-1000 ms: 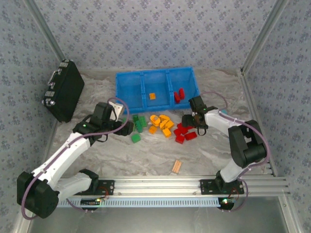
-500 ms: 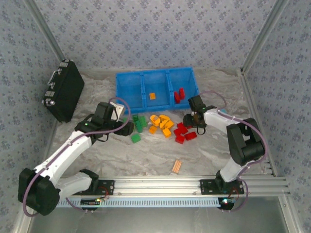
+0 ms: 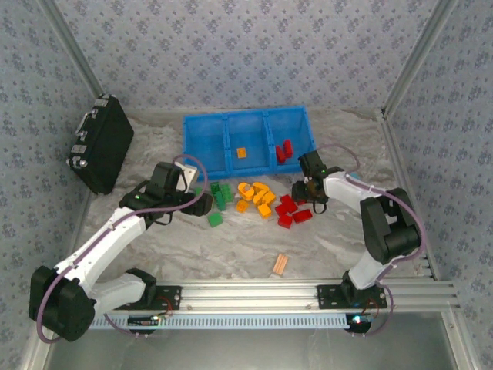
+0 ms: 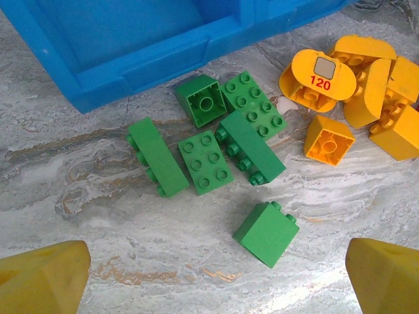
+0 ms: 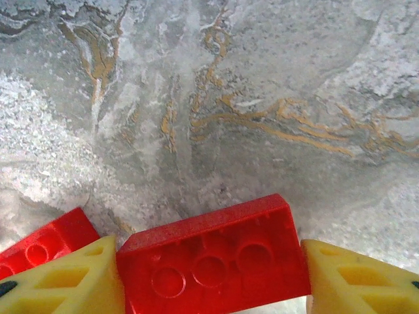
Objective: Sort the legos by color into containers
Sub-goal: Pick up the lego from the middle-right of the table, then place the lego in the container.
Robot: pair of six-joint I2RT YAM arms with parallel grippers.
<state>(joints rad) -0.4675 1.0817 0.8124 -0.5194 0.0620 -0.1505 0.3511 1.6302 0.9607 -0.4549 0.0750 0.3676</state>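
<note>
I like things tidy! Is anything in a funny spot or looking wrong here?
A pale striped flat piece lies alone near the front, away from the bricks; it isn't a brick like them. A black case sits crooked by the left wall. The bricks in the blue bin match by color.

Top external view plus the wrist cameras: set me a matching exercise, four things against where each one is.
Things:
1. black case
2. striped flat piece
3. green bricks
4. red brick

Places:
a. between the fingers of the right end effector
b. just beside the blue bin
c. alone toward the near edge
d. at the far left

Pairs: 1-d; 2-c; 3-b; 4-a
</note>
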